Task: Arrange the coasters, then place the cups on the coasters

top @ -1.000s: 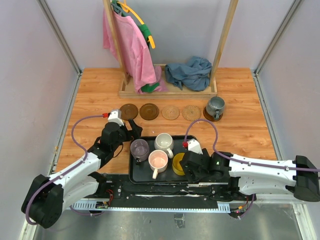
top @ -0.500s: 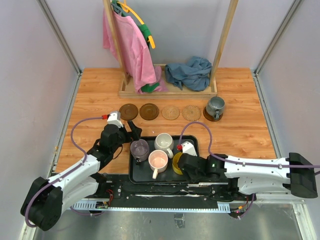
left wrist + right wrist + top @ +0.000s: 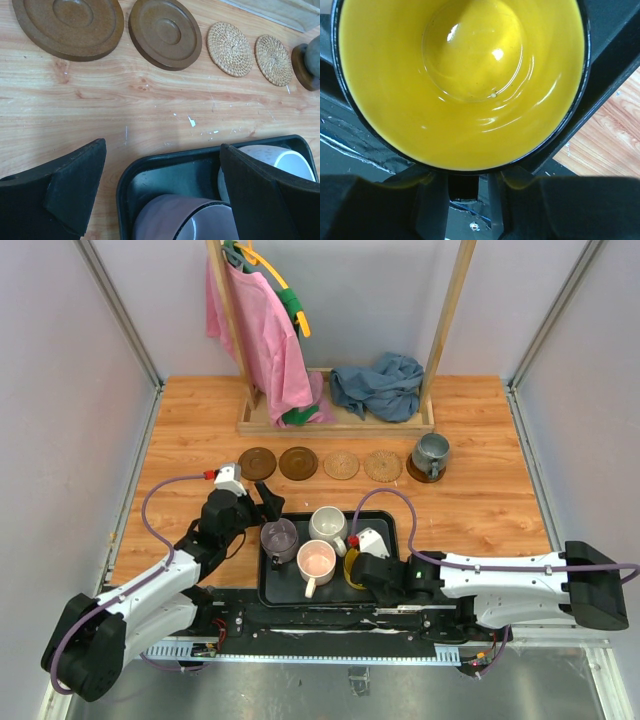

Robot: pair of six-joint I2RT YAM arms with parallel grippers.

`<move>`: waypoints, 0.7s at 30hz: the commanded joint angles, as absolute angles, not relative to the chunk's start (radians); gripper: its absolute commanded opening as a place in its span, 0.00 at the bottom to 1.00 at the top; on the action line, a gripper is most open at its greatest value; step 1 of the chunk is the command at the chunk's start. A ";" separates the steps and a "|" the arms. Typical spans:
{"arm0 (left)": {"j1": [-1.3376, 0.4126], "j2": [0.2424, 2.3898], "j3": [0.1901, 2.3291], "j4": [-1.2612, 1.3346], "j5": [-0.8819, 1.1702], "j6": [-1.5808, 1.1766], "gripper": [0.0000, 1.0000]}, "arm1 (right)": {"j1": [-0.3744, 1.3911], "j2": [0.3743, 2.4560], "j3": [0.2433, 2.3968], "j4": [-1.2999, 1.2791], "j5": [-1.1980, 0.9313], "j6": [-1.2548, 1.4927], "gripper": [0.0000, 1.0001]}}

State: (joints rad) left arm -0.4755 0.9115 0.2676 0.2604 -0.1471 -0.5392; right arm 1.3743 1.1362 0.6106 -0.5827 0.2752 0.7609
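Observation:
Four bare coasters lie in a row: two dark brown (image 3: 258, 463) (image 3: 298, 463), two tan woven (image 3: 341, 465) (image 3: 382, 466). A grey-blue cup (image 3: 431, 452) stands on another dark coaster (image 3: 301, 67) at the right end. The black tray (image 3: 272, 590) holds a purple-grey cup (image 3: 279, 536), a white cup (image 3: 328, 525), a pink cup (image 3: 316, 562) and a yellow cup (image 3: 460, 75). My right gripper (image 3: 463, 185) is part open around the yellow cup's dark handle at the tray's right side. My left gripper (image 3: 162, 185) hangs open over the tray's far left corner, above the purple-grey cup (image 3: 170, 220).
A wooden rack base (image 3: 335, 420) with a pink cloth (image 3: 255, 330) and a crumpled blue cloth (image 3: 378, 385) stands behind the coaster row. Grey walls close in left and right. Purple cables loop over the table from both wrists.
My right gripper slid left along the tray's near side to the yellow cup and partly closed its fingers round the handle. The left arm barely moved.

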 commanded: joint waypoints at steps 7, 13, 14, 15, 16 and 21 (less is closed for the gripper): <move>-0.488 0.910 0.253 0.294 -0.135 -0.548 1.00 | 1.391 1.126 0.639 -0.628 0.333 0.781 0.42; -0.489 0.910 0.250 0.294 -0.132 -0.551 1.00 | 1.390 1.125 0.653 -0.632 0.338 0.770 0.42; -0.489 0.910 0.249 0.294 -0.132 -0.552 1.00 | 1.391 1.128 0.657 -0.633 0.338 0.768 0.42; -0.490 0.910 0.250 0.294 -0.132 -0.552 1.00 | 1.391 1.131 0.660 -0.632 0.339 0.766 0.42; -0.489 0.910 0.249 0.294 -0.132 -0.552 1.00 | 1.391 1.134 0.662 -0.632 0.340 0.763 0.42; -0.489 0.910 0.249 0.294 -0.130 -0.553 1.00 | 1.391 1.142 0.670 -0.627 0.349 0.755 0.39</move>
